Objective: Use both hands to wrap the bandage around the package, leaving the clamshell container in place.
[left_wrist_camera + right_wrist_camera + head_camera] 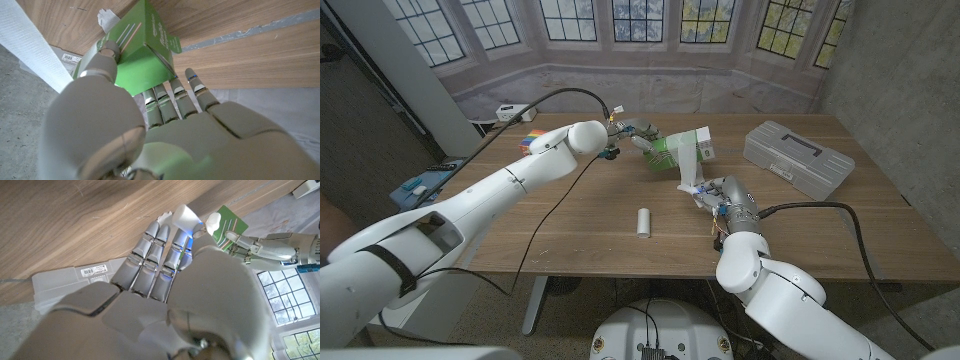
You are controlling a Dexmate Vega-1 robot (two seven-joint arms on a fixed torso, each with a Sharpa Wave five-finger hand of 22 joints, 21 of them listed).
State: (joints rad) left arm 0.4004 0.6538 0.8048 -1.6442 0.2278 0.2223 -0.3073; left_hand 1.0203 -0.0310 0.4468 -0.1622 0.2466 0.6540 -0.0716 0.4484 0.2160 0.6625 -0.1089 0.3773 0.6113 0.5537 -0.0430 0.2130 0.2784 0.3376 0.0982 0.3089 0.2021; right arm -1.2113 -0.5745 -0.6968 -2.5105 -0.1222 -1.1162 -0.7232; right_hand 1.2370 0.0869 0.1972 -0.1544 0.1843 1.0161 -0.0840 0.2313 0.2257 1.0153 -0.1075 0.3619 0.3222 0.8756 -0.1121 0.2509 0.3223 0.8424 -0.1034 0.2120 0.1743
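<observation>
Right hand, over worktop middle: fingers pinch the bandage strip. Left hand grasps the green package, mid-wrap. Next: carry the strip round it. Clamshell container well apart.

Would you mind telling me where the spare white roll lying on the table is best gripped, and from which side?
Grip the white roll across its middle from above. It lies on its side, apart from everything else, so its rounded flanks look open to fingers.
</observation>
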